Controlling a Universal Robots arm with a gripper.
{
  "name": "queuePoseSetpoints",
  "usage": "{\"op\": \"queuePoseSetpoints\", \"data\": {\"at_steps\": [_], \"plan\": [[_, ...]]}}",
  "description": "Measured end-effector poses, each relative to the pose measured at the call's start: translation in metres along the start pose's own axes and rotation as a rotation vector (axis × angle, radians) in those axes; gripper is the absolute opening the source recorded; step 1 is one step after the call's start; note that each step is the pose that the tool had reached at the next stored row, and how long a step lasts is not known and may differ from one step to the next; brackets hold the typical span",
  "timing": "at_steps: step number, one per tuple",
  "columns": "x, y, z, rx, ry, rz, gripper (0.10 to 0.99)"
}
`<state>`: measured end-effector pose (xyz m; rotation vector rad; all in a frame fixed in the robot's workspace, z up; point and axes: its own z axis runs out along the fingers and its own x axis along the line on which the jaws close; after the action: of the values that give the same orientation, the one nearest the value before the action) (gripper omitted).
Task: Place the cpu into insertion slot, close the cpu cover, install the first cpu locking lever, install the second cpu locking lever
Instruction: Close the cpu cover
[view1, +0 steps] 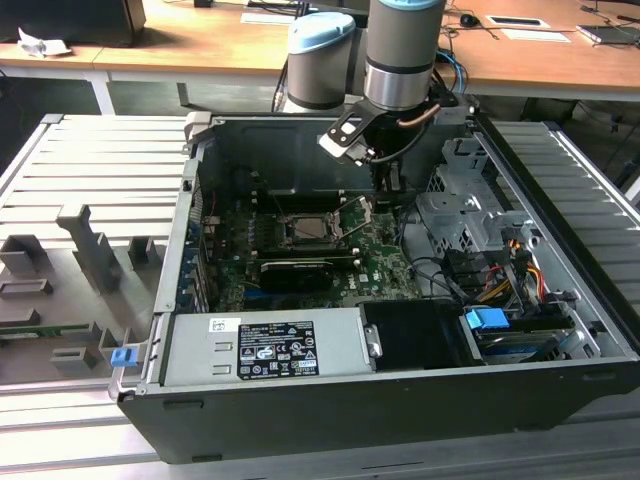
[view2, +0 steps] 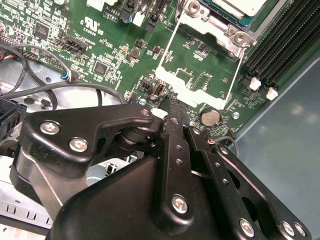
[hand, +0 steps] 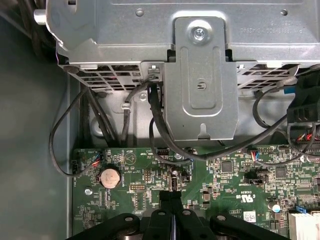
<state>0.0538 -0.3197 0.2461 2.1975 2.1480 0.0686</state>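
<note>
In the exterior view my gripper (view1: 383, 190) reaches down into the open computer case, just to the exterior view's right of the insertion slot (view1: 290, 215). The cpu (view1: 308, 230) lies in that slot, its pale face (view2: 235, 6) showing in the second wrist view. The cpu cover (view2: 169, 50), a thin silver frame, stands swung up off the slot (view2: 200, 15), with green board visible through its window. My black fingers (view2: 175, 150) are pressed together at the cover's free edge. In the first wrist view a thin strip sticks out from between the fingertips of the gripper (hand: 173, 194).
A silver drive cage (hand: 200, 75) with black cables (hand: 155, 130) hanging from it rises close beyond the gripper. A coin cell (hand: 109, 176) sits on the board nearby. Long black memory slots (view2: 280, 45) flank the socket. A power supply (view1: 270, 345) fills the case's front.
</note>
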Motion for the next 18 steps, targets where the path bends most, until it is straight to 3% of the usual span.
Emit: {"op": "queuePoseSetpoints", "data": {"at_steps": [11, 18], "plan": [[-0.0001, -0.0044, -0.0029, 0.0, 0.0001, 0.0, 0.106], [-0.0004, -0.0175, -0.0043, 0.0, 0.0, 0.0, 0.106]]}}
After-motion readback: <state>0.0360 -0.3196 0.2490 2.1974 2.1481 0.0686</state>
